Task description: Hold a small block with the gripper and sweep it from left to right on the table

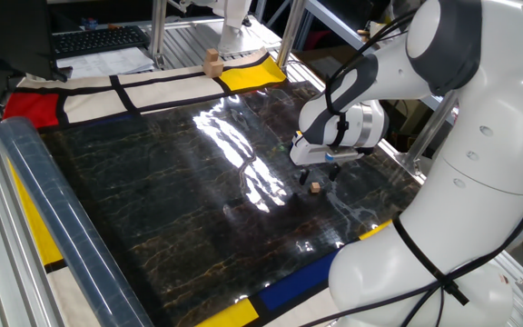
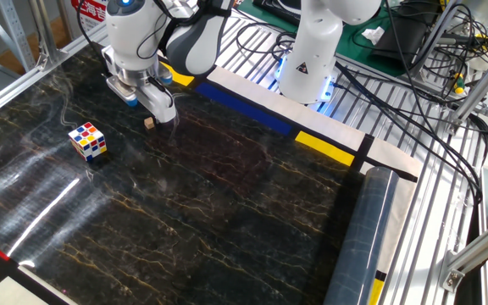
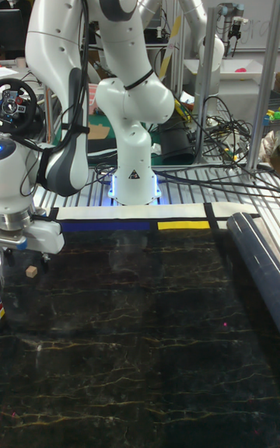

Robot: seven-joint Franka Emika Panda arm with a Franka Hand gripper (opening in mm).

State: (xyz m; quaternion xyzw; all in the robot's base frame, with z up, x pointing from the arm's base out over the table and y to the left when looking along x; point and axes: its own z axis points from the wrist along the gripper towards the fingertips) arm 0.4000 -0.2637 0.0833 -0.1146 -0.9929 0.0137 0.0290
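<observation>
Glossy black table [image 1: 152, 200] filling my screens, bright glare streaking across it.
I'm seeing the small block [image 1: 315, 188] lying loose on the marble, the gripper [image 1: 316, 173] hovering just above with fingers parted, gripping nothing; beyond, a multicoloured puzzle cube [image 2: 87, 141] is sitting well apart.

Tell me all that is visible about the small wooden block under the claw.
The small block is a tiny plain tan cube that looks like wood. It rests flat on the glossy black table, directly below the claw, whose fingers stand spread and do not grip it. Nothing else touches it; the multicoloured puzzle cube lies apart.
</observation>
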